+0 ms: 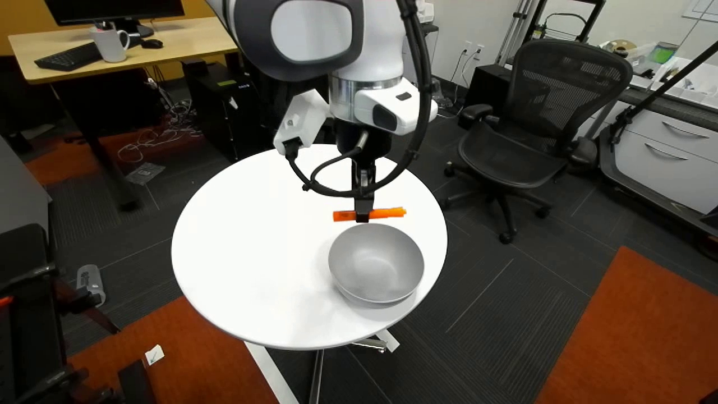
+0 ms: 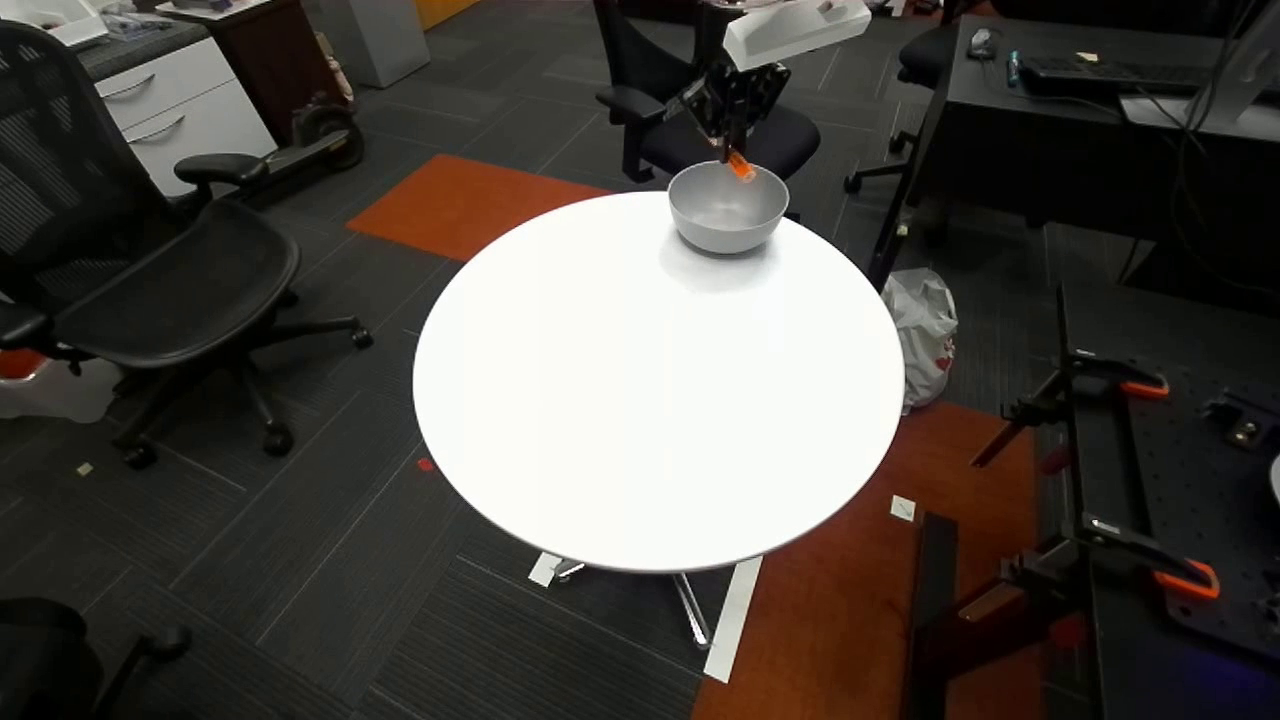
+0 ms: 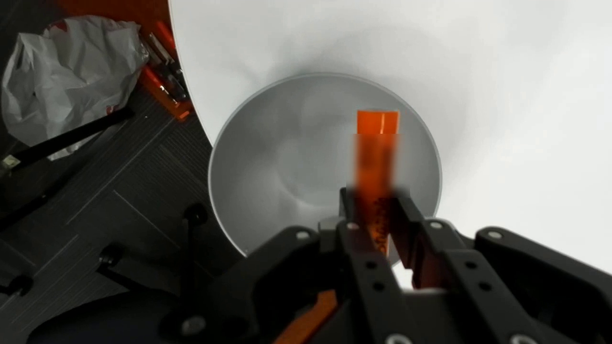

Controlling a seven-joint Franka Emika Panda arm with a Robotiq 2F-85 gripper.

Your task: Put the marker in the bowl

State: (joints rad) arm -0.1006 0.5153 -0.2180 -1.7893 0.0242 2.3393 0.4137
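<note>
The tool (image 1: pixel 363 215) pinches the orange marker (image 1: pixel 388 213) up over the grey bowl (image 1: pixel 376 265), which sits near the edge of the round white surface (image 1: pixel 252 241). Around it stand a mesh office chair (image 1: pixel 549 106) and a desk (image 1: pixel 190 40) with a mug (image 1: pixel 110 46).

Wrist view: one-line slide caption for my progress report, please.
Gripper holding an orange marker above a grey bowl near the edge of a white table.

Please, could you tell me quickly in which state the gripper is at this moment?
Gripper: closed, its fingers holding the orange marker.
</note>
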